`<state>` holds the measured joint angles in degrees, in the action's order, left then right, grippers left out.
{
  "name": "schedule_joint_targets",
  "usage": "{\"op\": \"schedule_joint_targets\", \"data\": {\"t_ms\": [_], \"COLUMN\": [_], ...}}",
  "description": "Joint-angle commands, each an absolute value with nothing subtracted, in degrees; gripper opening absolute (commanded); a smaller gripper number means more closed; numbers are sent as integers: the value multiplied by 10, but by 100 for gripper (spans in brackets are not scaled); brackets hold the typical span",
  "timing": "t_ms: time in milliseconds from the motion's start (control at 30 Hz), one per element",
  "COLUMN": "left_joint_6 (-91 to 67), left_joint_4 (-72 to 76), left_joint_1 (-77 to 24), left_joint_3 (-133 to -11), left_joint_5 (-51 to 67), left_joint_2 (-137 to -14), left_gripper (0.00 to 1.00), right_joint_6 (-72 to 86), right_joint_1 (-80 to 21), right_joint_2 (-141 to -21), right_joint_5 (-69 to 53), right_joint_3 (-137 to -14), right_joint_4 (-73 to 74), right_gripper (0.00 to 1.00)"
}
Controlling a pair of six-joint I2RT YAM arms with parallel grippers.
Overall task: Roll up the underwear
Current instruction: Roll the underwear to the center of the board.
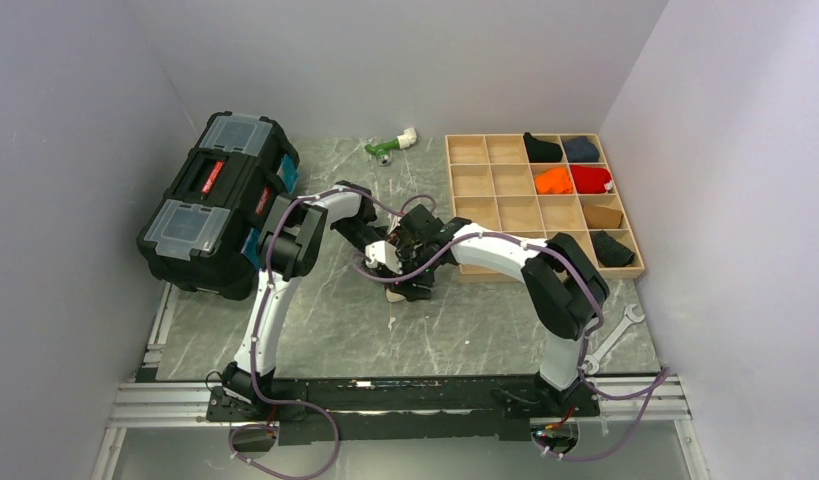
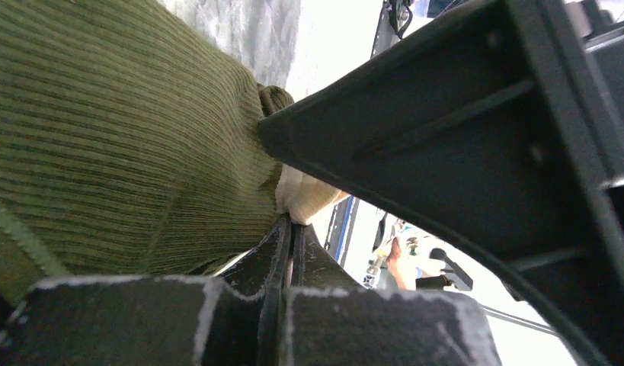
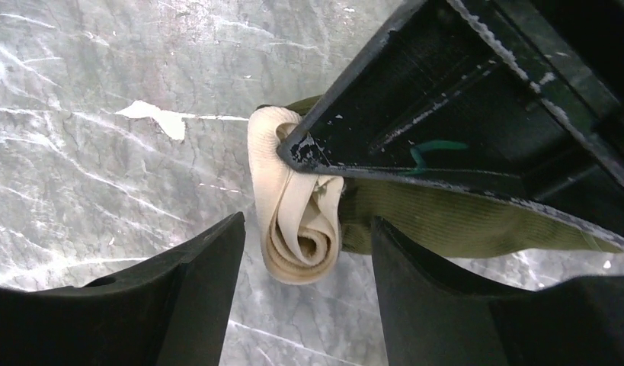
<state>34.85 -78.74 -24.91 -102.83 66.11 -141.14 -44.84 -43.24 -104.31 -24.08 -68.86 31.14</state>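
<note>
over the worktop [image 3: 88, 91]: underwear [image 3: 287, 200] was ribbed olive, cream band coiled
left end effector [image 2: 287, 229]: clamped on it
right end effector [image 3: 307, 229]: stood apart

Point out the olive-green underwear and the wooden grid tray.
Olive-green cloth underwear [image 3: 293, 229]: right wrist view, rolled cream waistband.
Wooden grid tray [image 1: 471, 182]: top external view, bare left cell.

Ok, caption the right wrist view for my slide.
Open right pincer straddles the rolled cream waistband of the olive-green ribbed cloth underwear, pinched by the shut left pincer.
</note>
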Motion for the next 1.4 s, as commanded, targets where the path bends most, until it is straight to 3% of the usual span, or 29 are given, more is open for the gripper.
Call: {"op": "schedule_joint_targets", "data": {"t_ms": [0, 167, 400, 600, 1067, 1367], "left_joint_6": [358, 353, 335, 322, 316, 301], "left_joint_4": [-766, -760, -736, -717, -659, -620], "left_joint_1": [-249, -249, -249, -249, -244, -225], "left_joint_3": [-1041, -1040, -1029, -1018, -937, -887], "left_joint_5": [644, 639, 621, 602, 549, 516], "left_joint_2": [-1406, -1404, -1392, -1375, -1282, -1236], "left_gripper": [0, 0, 0, 5, 44, 53], "right_joint_6": [-455, -448, -442, -438, -418, -404], "right_joint_1": [-439, -438, -435, -427, -396, -395], "right_joint_2": [-1057, -1070, -1086, -1100, -1130, -1138], "right_joint_5": [-251, -264, -287, -310, -374, -366], "right_joint_3": [-716, -723, -727, -730, -745, -749], "right_joint_4": [303, 315, 343, 364, 419, 419], "right_gripper": [61, 45, 16, 0, 0, 0]}}
